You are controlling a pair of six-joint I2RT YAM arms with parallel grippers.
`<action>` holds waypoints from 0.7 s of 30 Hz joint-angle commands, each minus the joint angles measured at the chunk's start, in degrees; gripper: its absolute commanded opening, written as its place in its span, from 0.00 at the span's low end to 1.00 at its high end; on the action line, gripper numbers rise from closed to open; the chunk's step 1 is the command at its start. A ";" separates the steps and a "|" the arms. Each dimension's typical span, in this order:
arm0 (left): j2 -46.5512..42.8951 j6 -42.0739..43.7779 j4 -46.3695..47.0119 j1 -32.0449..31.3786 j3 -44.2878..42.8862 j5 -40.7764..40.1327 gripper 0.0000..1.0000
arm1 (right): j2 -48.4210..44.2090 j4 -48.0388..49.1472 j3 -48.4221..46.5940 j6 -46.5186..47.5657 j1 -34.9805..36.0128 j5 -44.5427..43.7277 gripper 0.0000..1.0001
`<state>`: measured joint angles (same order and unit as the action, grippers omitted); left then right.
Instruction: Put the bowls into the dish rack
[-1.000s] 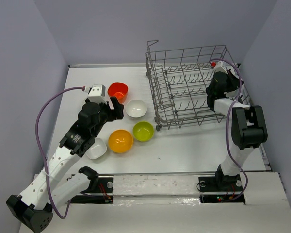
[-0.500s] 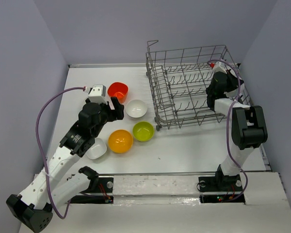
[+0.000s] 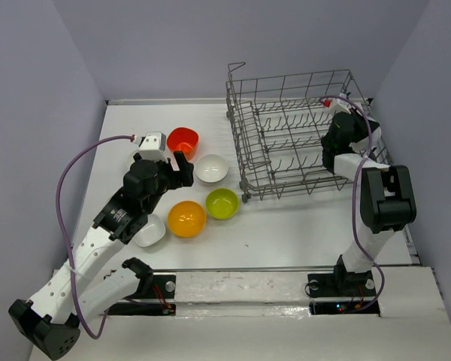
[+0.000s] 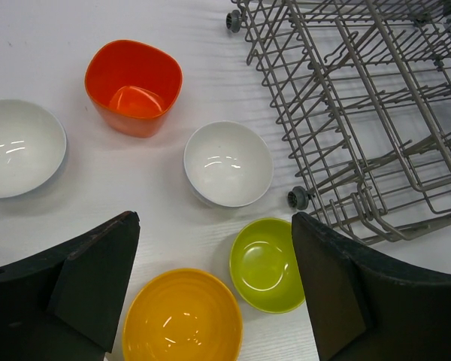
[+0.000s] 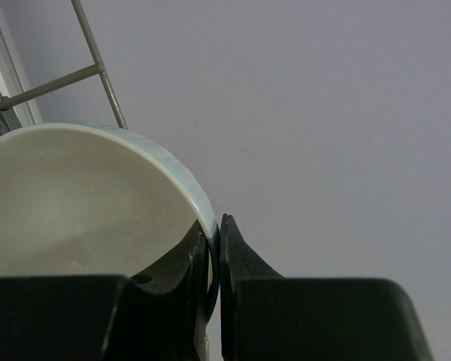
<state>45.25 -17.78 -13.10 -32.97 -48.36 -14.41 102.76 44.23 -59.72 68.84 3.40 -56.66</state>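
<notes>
Several bowls lie on the table left of the dish rack: red-orange, white, lime green, orange-yellow, and a white one partly under the left arm. My left gripper hangs open above them. In the left wrist view its jaws stand wide apart, with the lime green bowl and orange-yellow bowl between them and another white bowl at the left. My right gripper is shut on a white bowl's rim, over the rack's right side.
The grey wire rack fills the back right of the table, with a caster close to the lime green bowl. Purple-grey walls close in on both sides and behind. The right arm stands along the rack's right edge.
The right wrist has turned slightly with the white bowl still clamped. The left gripper has crept slightly and its jaws have widened a touch. The bowls on the table have not moved.
</notes>
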 commanded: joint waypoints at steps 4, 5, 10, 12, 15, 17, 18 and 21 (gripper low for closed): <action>-0.26 1.08 1.33 -0.43 0.28 -1.41 0.91 | 1.30 4.65 2.07 2.71 -1.03 0.15 0.01; -0.25 0.99 1.33 -0.43 0.28 -1.49 0.91 | 1.22 4.29 2.33 1.75 -1.03 0.24 0.01; -0.08 0.99 1.24 -0.52 0.28 -1.58 0.91 | 1.74 2.62 3.30 -0.37 -1.03 0.85 0.01; 0.10 0.99 1.33 -0.52 0.28 -1.58 0.91 | 1.92 2.18 3.39 -1.16 -1.03 1.12 0.01; 0.18 0.99 1.33 -0.52 0.28 -1.67 0.92 | 2.53 2.09 3.21 -1.60 -1.03 1.38 0.01; 0.18 1.08 1.33 -0.52 0.28 -1.67 0.91 | 3.14 2.09 3.04 -1.78 -1.03 1.29 0.03; 0.18 1.08 1.24 -0.52 0.28 -1.76 0.91 | 3.23 2.00 2.95 -2.04 -1.03 1.29 0.05; 0.27 1.08 1.24 -0.43 0.28 -1.76 0.91 | 3.85 1.65 2.94 -2.48 -1.03 1.38 0.06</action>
<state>45.28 -17.58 -13.13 -33.06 -48.36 -15.11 102.76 43.92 -59.53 67.83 3.40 -55.88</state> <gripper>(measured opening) 0.913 0.102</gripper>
